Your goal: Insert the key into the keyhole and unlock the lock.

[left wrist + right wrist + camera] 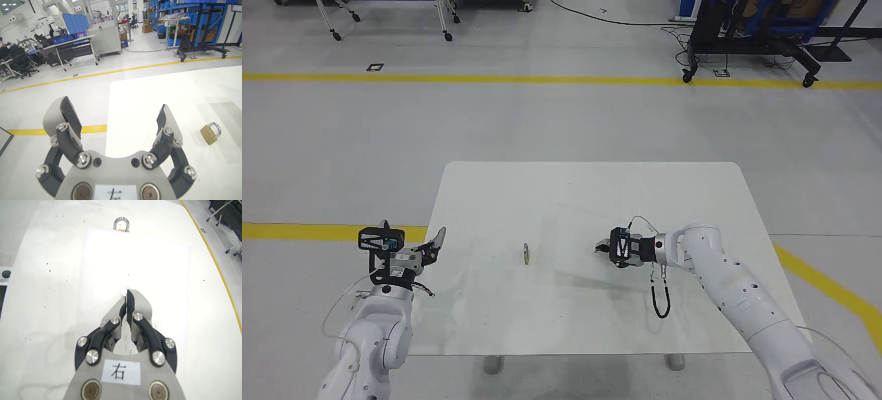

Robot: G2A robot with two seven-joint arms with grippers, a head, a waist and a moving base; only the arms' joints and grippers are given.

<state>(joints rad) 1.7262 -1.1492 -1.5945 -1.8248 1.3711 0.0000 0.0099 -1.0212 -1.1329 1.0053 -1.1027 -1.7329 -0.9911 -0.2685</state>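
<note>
A small brass padlock [527,254] with a silver shackle stands on the white table [592,190], a little left of centre. It stands upright in the left wrist view, padlock [209,134], off to one side of my left gripper [115,106]. That left gripper [434,243] is open with nothing in it and hovers at the table's left edge. My right gripper [600,246] sits low over the table right of the padlock, pointing at it. The right gripper [126,294] is shut on a thin metal key [125,299], seen edge-on between the pads. The padlock [121,225] lies straight ahead.
A faint pale rectangular sheet [136,262] covers the middle of the table, with the padlock at its far edge. A black cable loop [660,295] hangs from the right arm. Yellow floor lines [542,78] and wheeled racks [752,45] lie beyond the table.
</note>
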